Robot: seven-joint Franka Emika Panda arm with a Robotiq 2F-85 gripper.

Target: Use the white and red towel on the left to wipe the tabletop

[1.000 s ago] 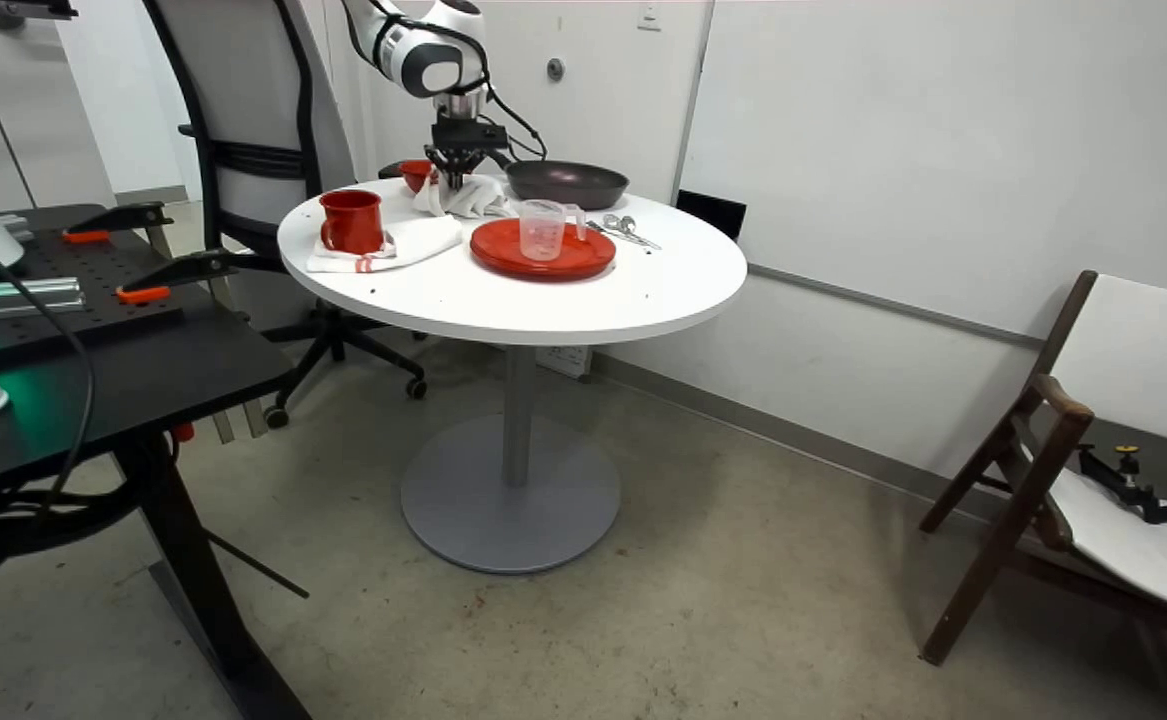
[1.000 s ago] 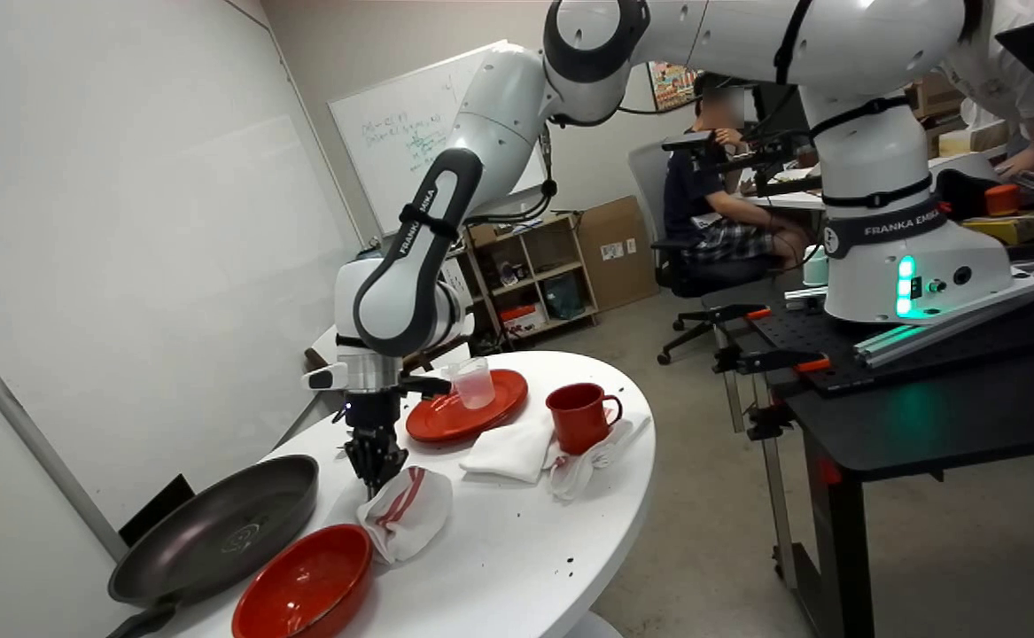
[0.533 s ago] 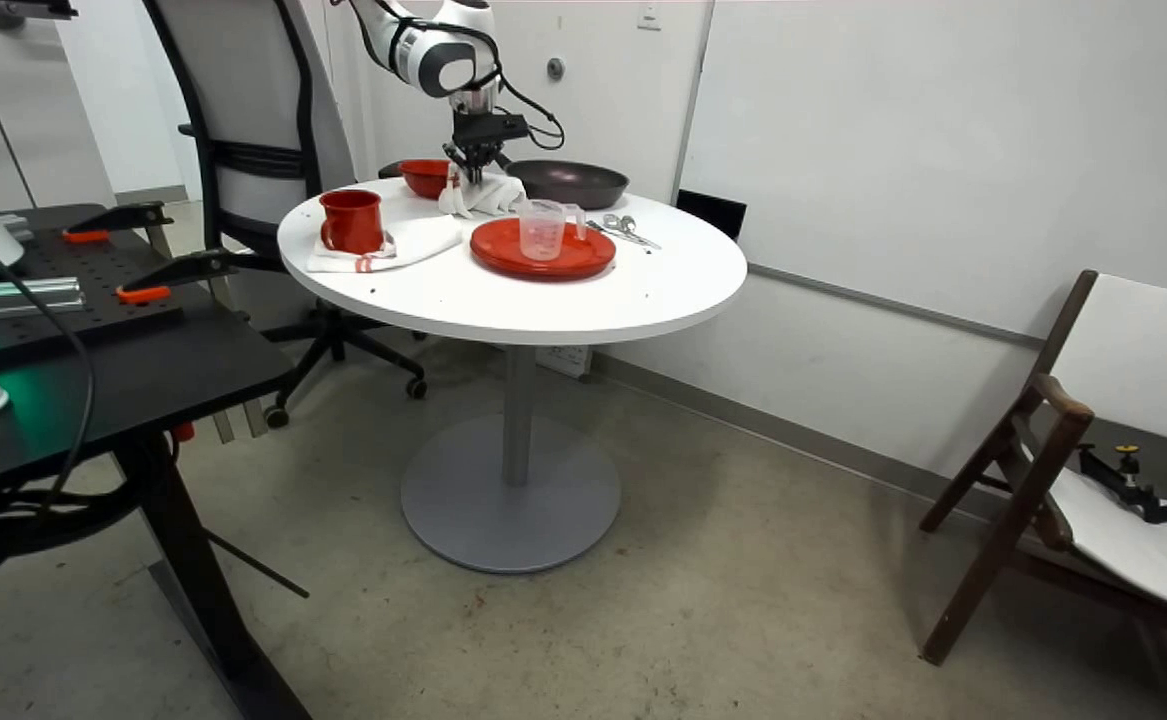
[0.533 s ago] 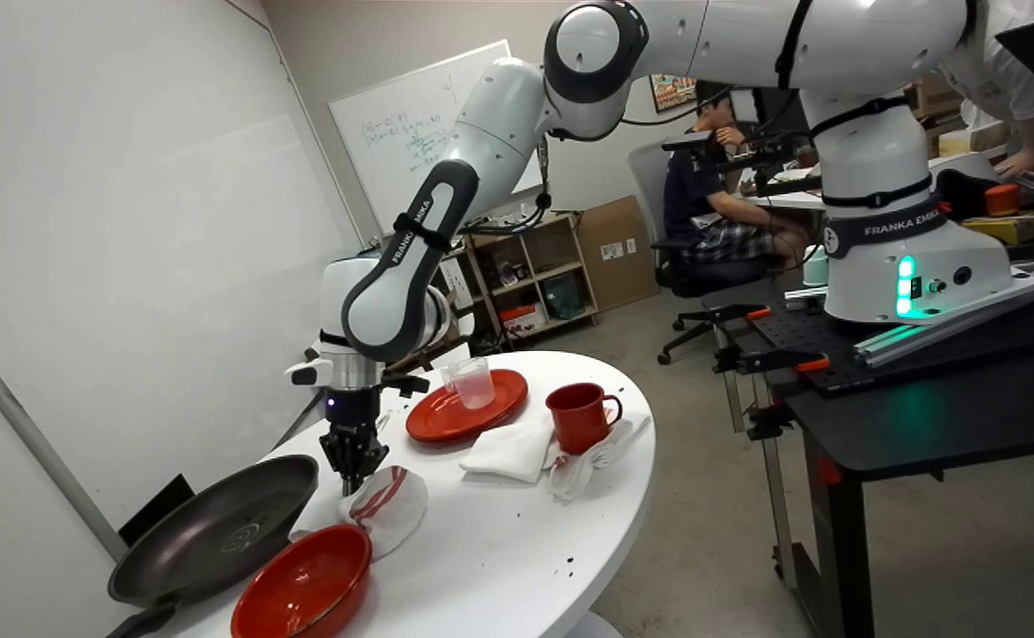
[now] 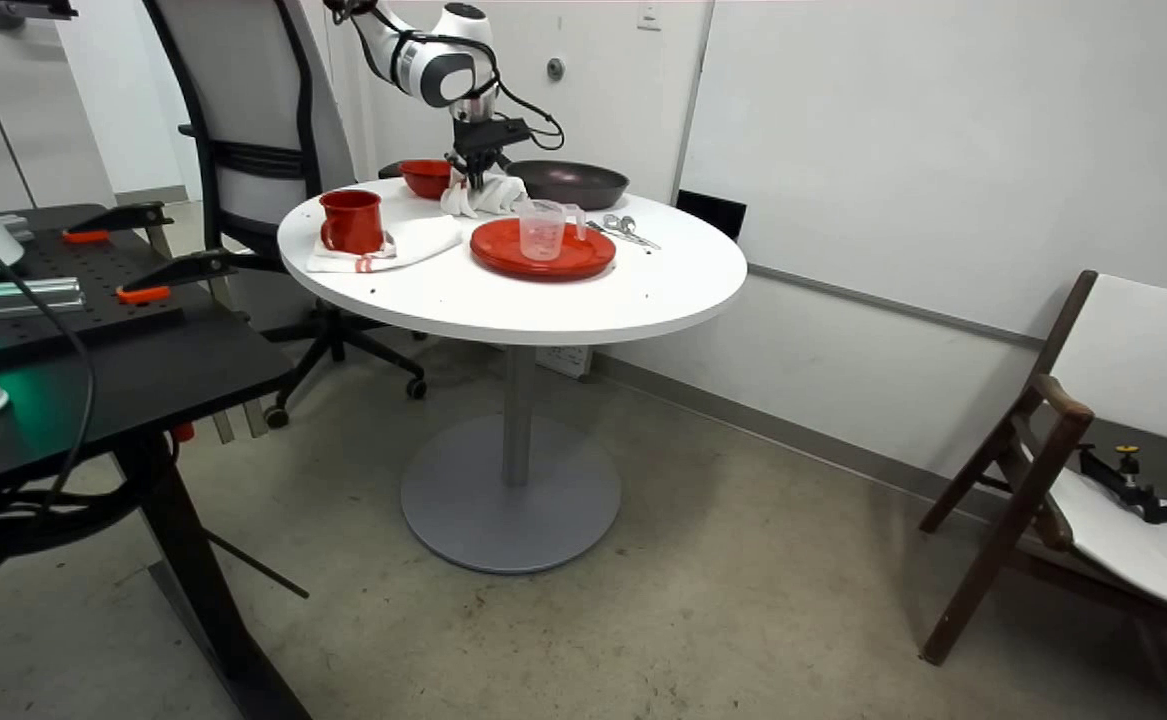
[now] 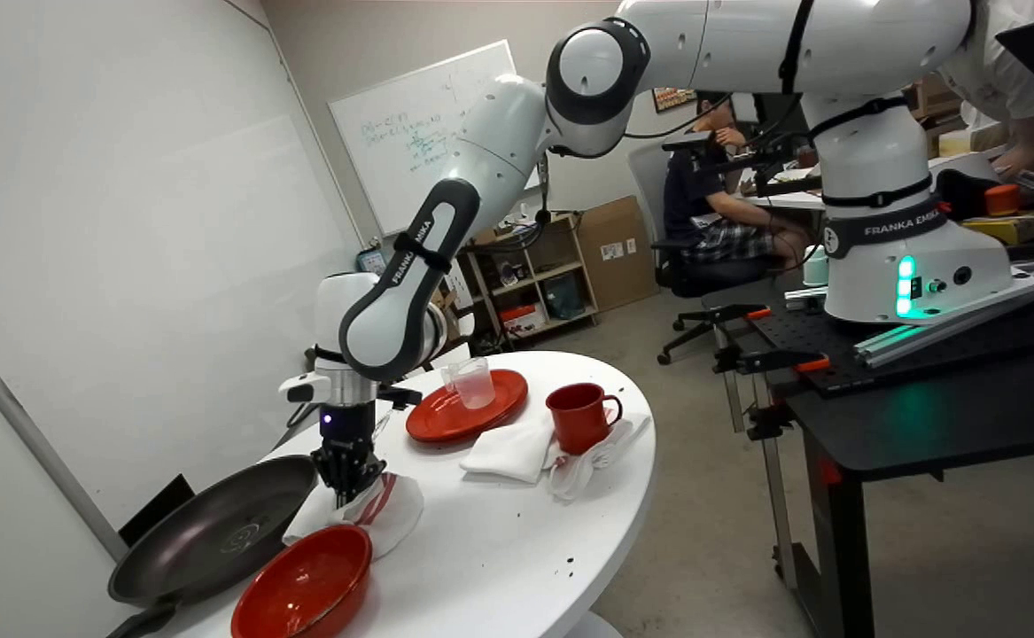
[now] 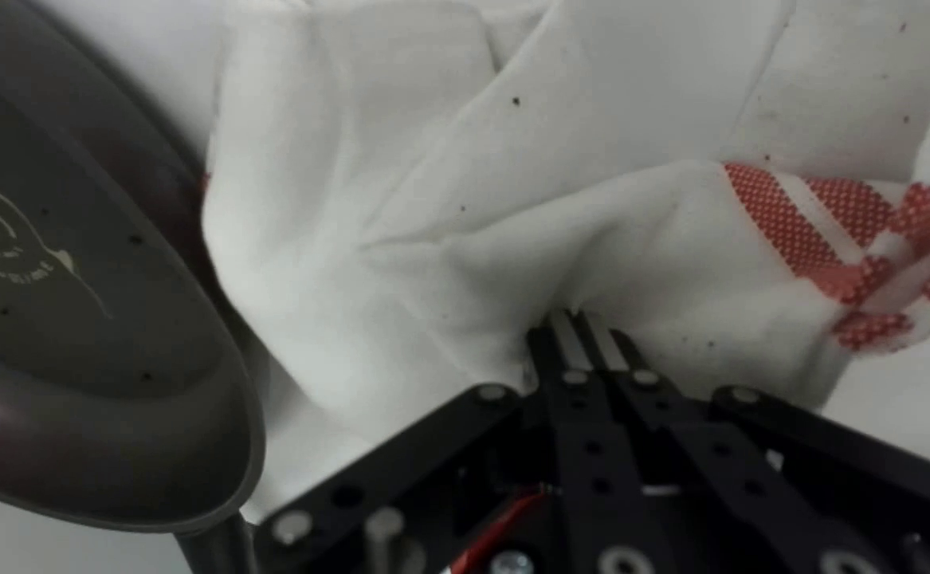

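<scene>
The white towel with red stripes lies crumpled on the round white tabletop (image 5: 503, 305), seen in both exterior views (image 5: 499, 199) (image 6: 400, 516). In the wrist view the towel (image 7: 401, 271) fills the middle, its red stripes at the right, with small dark specks on it. My gripper (image 7: 582, 323) points down with its fingers close together, pinching a fold of the towel. It also shows in both exterior views (image 5: 476, 184) (image 6: 342, 501), low over the table between bowl and pan. The fingertips are sunk in the cloth. The tabletop (image 6: 499, 558) has a few dark specks.
A dark pan (image 6: 215, 532) is right beside the towel; a red bowl (image 6: 304, 580) stands close on another side. A red plate (image 5: 498, 252) holds a clear measuring cup (image 5: 541, 235). A red mug (image 5: 352, 222) stands on another white cloth (image 5: 421, 242). Spoons (image 5: 626, 228) lie nearby.
My gripper has moved toward the pan, dragging the towel with it, then dipped slightly lower in the last half second. The bowl, pan, plate and mug have not moved.
</scene>
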